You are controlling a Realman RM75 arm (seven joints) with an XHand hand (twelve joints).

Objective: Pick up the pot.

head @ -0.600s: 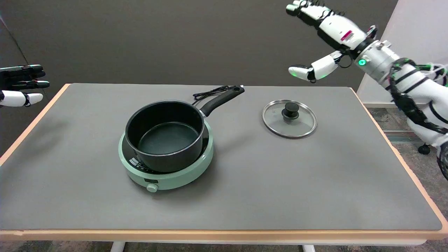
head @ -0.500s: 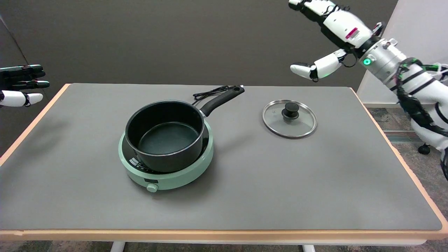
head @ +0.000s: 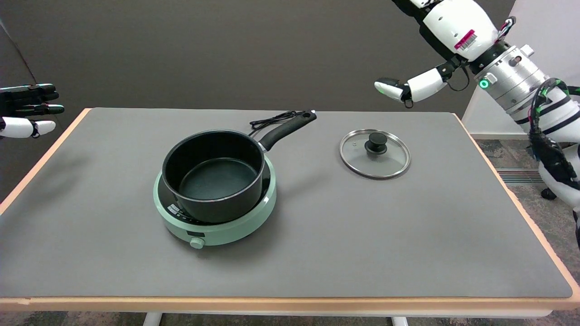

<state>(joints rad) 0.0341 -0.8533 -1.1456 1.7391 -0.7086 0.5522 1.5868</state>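
On the green cooker (head: 215, 222), left of the table's (head: 317, 253) middle: the black pot (head: 213, 174), upright, uncovered, handle (head: 286, 128) pointing toward the far right. Behind the handle, a coiled black cord (head: 267, 121). Right of the pot, well apart, flat on the table: a glass lid (head: 374, 153) with a black knob. High at the upper right, above the far edge: the right hand (head: 446, 27), grasping nothing, thumb stretched out leftward, the other fingers cut off by the top edge. Well apart from pot and lid.
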